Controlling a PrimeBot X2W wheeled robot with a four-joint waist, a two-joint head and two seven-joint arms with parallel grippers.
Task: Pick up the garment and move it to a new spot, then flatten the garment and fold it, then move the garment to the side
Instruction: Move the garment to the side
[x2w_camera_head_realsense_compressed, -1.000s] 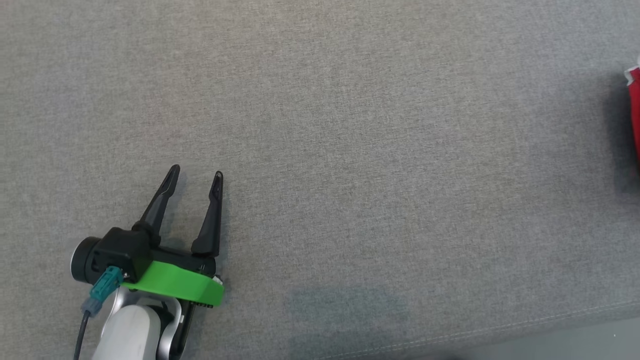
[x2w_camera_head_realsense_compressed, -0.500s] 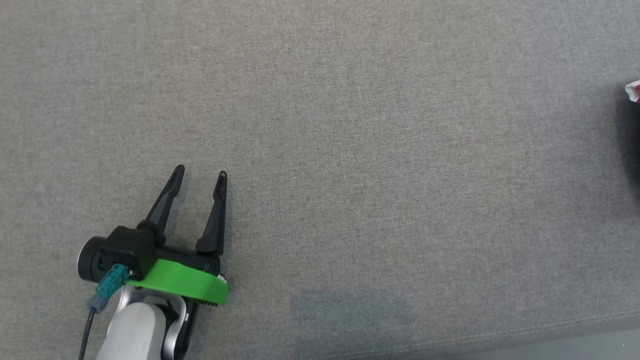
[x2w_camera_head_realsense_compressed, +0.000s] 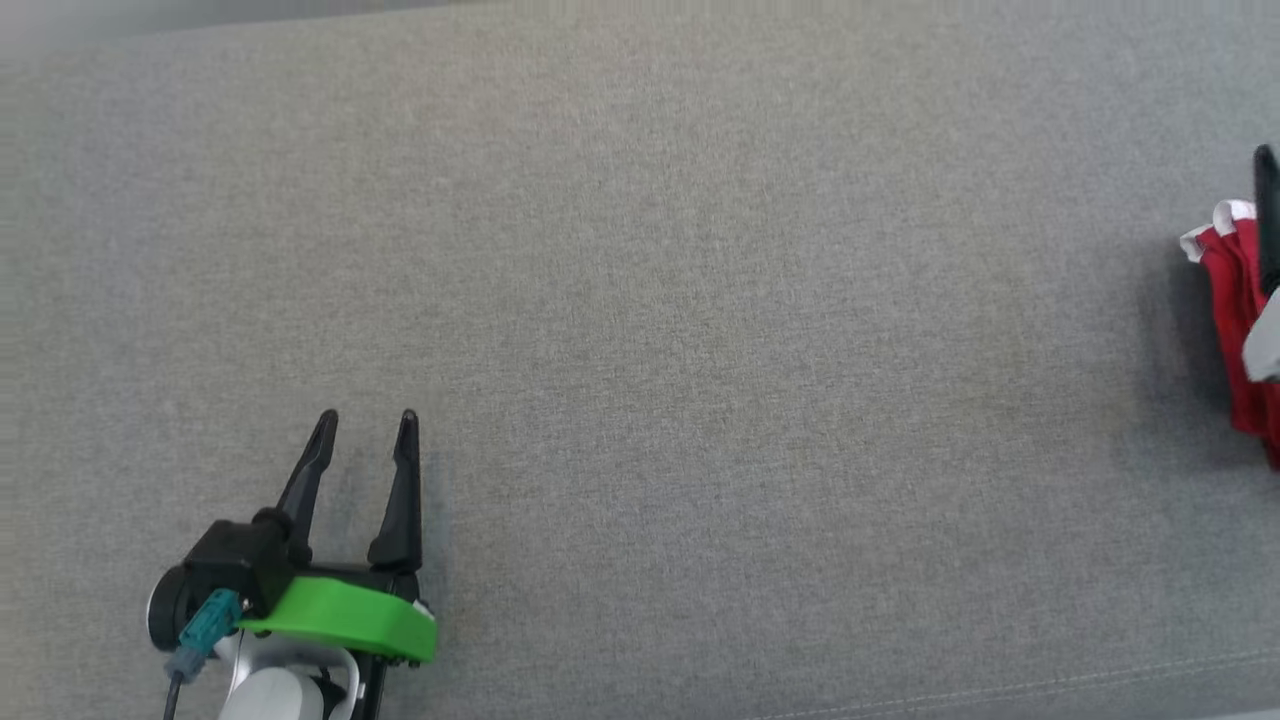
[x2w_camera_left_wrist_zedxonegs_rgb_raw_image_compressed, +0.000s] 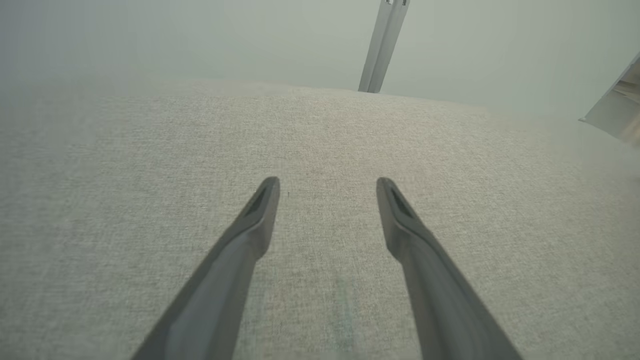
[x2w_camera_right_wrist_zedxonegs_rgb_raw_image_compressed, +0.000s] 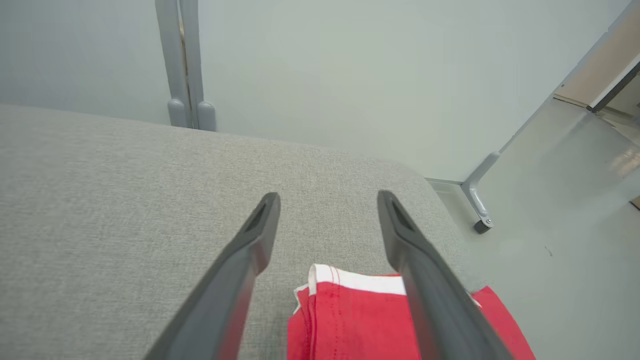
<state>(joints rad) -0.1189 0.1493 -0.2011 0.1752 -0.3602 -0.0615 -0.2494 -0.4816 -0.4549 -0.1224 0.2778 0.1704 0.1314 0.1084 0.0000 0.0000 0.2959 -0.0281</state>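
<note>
The garment (x2w_camera_head_realsense_compressed: 1235, 330) is red cloth with white trim, folded in layers at the far right of the grey padded surface (x2w_camera_head_realsense_compressed: 700, 300). In the right wrist view the garment (x2w_camera_right_wrist_zedxonegs_rgb_raw_image_compressed: 350, 320) lies on the surface below and between the fingers of my right gripper (x2w_camera_right_wrist_zedxonegs_rgb_raw_image_compressed: 327, 200), which is open and holds nothing. One of its dark fingers (x2w_camera_head_realsense_compressed: 1266, 215) shows over the garment at the head view's right edge. My left gripper (x2w_camera_head_realsense_compressed: 366, 420) hovers at the lower left, open and empty, far from the garment. The left wrist view shows the left gripper (x2w_camera_left_wrist_zedxonegs_rgb_raw_image_compressed: 326, 185) over bare grey fabric.
The surface's far edge (x2w_camera_head_realsense_compressed: 300, 20) runs along the top of the head view. A stitched seam (x2w_camera_head_realsense_compressed: 1100, 675) marks its near side. In the right wrist view, the surface's rounded corner (x2w_camera_right_wrist_zedxonegs_rgb_raw_image_compressed: 425, 185) is just past the garment, with floor (x2w_camera_right_wrist_zedxonegs_rgb_raw_image_compressed: 560, 240) and a metal leg (x2w_camera_right_wrist_zedxonegs_rgb_raw_image_compressed: 477, 200) beyond.
The head view has shifted, so more of the garment and one right finger now show at the right edge. The left gripper stays open, lower in the picture.
</note>
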